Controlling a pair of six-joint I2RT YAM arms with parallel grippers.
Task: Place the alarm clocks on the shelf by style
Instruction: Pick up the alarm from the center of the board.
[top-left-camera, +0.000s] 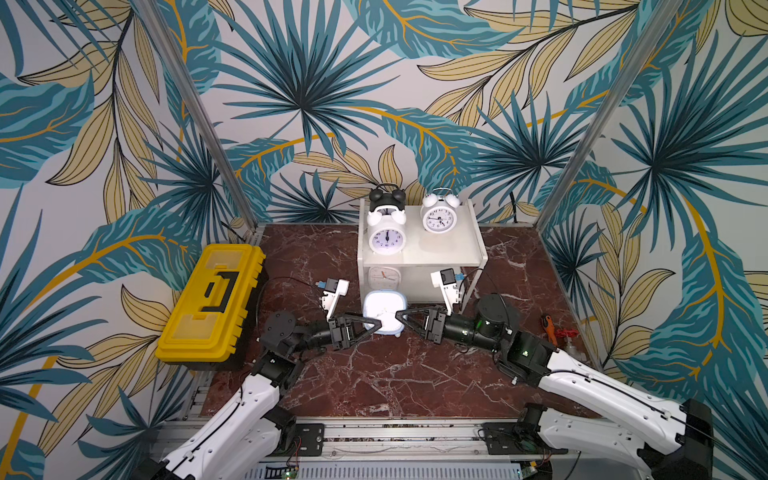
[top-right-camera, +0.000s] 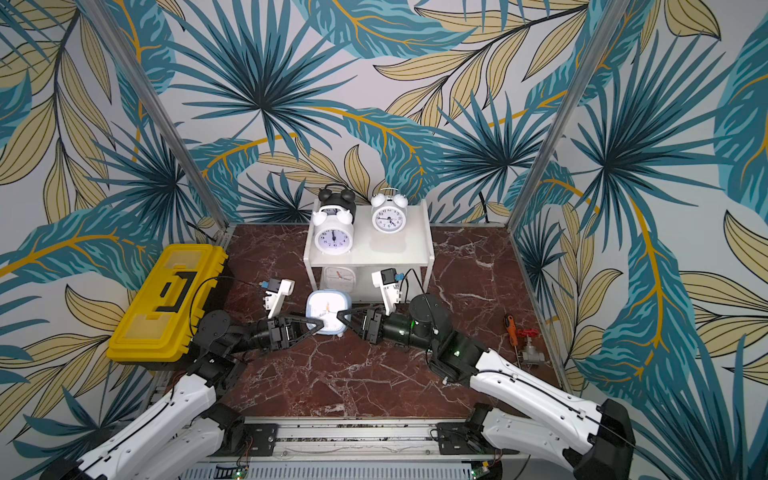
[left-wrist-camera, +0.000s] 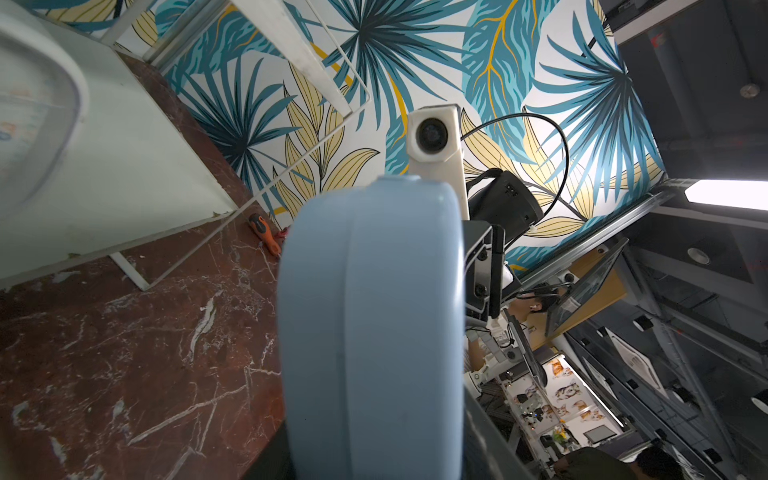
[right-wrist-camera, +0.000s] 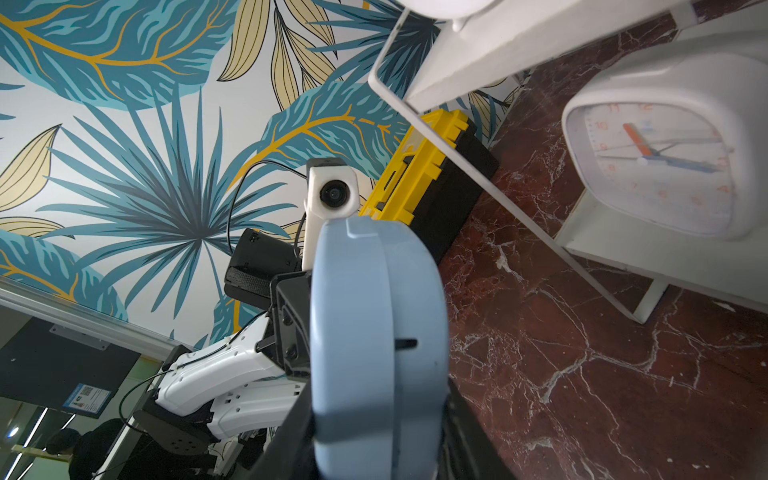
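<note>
Yellow plastic marks the left edge, where the yellow toolbox (top-left-camera: 212, 303) lies shut and plays no part. Right of it the left gripper (top-left-camera: 374, 326) reaches in, its jaws closed over the front and back of the light blue clock (top-left-camera: 384, 309). This clock leans face-up just in front of the shelf (top-left-camera: 461, 245), and the right gripper (top-left-camera: 402, 319) clasps it from the opposite side. Whether its feet touch the marble I cannot tell. On the top board stands the black twin-bell clock (top-left-camera: 387, 195), with the near white twin-bell clock (top-left-camera: 386, 237) close in front of it and the second white twin-bell clock (top-left-camera: 439, 216) farther right. The white square clock (top-left-camera: 384, 277) sits on the lower tier. Four clocks appear sorted, and only the blue one remains, likely bound for a place beside its square mate. A screwdriver (top-left-camera: 547, 324) lies far right.
</note>
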